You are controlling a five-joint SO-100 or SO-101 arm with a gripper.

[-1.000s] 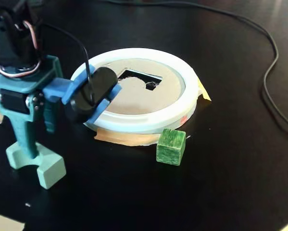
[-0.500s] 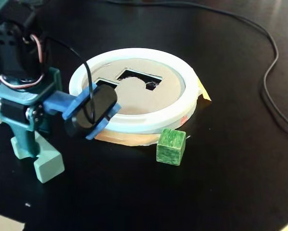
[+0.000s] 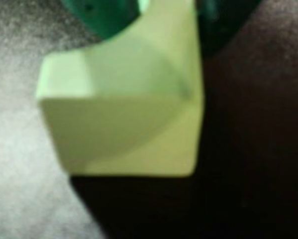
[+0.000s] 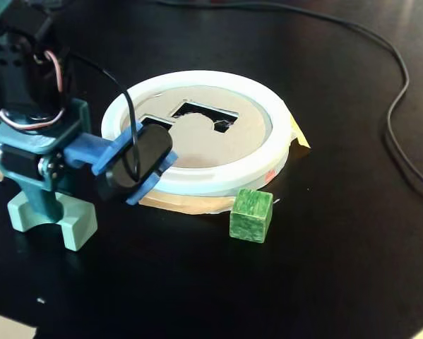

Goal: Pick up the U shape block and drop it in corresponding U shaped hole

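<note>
U shape block (image 4: pixel 52 215) shifted w/ fingers (image 4: pixel 45 205)

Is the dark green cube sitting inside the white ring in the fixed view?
No, the green cube rests on the black table, just outside the white ring.

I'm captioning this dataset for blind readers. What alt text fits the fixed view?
A teal robot gripper sits low over a mint U shape block on a black table, left of a white-ringed tan disc with cutouts; a green cube stands nearby.

The arm reaches down at the fixed view's left, its gripper (image 4: pixel 45 205) low over the tabletop (image 4: pixel 324 268), teal jaws closed on the U shape block (image 4: pixel 56 219).
</note>
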